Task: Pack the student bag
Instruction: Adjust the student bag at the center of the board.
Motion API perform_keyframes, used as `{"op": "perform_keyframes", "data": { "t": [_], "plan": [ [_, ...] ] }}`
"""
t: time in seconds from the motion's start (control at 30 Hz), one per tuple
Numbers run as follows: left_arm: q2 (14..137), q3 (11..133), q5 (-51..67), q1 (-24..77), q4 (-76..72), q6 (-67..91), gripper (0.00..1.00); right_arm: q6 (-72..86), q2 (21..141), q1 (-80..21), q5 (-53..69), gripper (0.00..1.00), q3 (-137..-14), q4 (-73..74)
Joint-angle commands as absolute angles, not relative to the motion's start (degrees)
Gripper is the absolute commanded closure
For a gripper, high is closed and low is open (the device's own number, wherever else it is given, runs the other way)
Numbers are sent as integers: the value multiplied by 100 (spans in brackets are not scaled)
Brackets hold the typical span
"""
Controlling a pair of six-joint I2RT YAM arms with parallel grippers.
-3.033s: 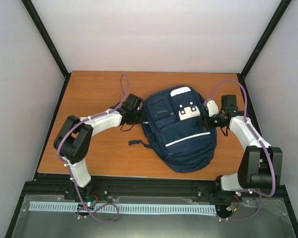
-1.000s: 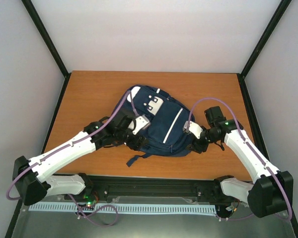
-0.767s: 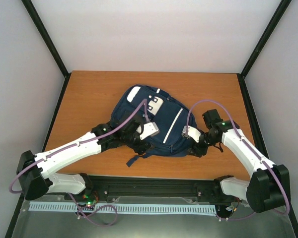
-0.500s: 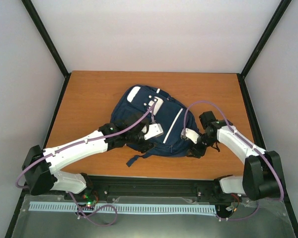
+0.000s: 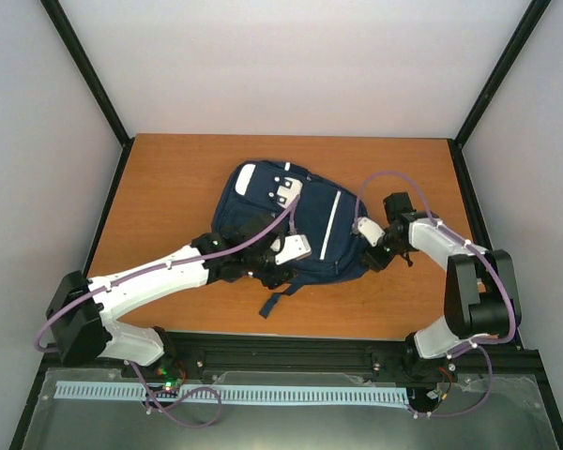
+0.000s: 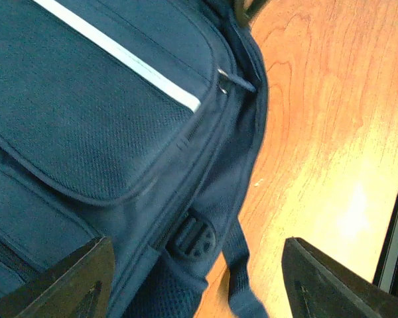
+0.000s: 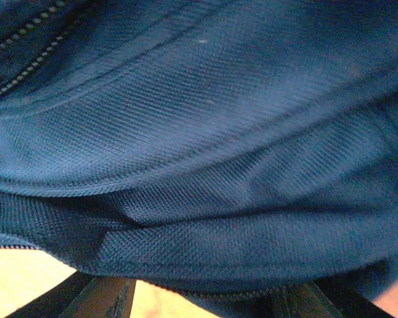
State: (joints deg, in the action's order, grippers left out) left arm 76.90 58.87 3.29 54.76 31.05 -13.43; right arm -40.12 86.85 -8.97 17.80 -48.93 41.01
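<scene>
Since three seconds ago the student bag (image 5: pixel 291 220) has swung round, so its white-patched top now points toward the far left corner of the table (image 5: pixel 169 178), and both arms have followed it in.

Left gripper (image 6: pixel 198 268): released, its dark fingers (image 6: pixel 73 278) stand wide apart with nothing between them. It hovers over the bag's near corner, above a round black buckle (image 6: pixel 191 237) and the loose strap (image 5: pixel 274 302) that trails toward the near edge. Further out in the wrist view run a white stripe (image 6: pixel 119 56) and a metal zip pull (image 6: pixel 229 78).

Right gripper (image 7: pixel 205 299): pressed against the bag's right side, navy fabric filling its camera. Only the finger bases show at the bottom of that view, with cloth bulging over them, so I cannot tell whether it pinches a fold or merely leans on it. Two separate lines of zip teeth (image 7: pixel 26 30) run across the upper left.

The bag lies flat near the middle of the table, front pockets up, one visible zip looking open.

The step in hand seems to be positioning the bag and finding a zip. To do it well, one gripper should anchor the fabric while the other takes a pull tab, not the loose strap. Pulling along the zip line rather than upward should stop the soft bag from sliding or bunching
</scene>
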Motion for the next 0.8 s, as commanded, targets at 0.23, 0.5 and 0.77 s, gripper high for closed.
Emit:
{"op": "perform_keyframes", "data": {
  "t": [0.23, 0.5, 0.77],
  "plan": [
    [8273, 6732, -83, 5546, 2884, -1103, 28, -3936, 7745, -457, 1670, 40, -5392, 4282],
    [8294, 6599, -362, 5545, 2411, -1009, 27, -3627, 6790, -723, 2712, 44, -5193, 4835],
    [8198, 6692, -401, 5541, 2634, -656, 26, -3203, 7168, -1627, 2437, 56, -4829, 4136]
  ]
}}
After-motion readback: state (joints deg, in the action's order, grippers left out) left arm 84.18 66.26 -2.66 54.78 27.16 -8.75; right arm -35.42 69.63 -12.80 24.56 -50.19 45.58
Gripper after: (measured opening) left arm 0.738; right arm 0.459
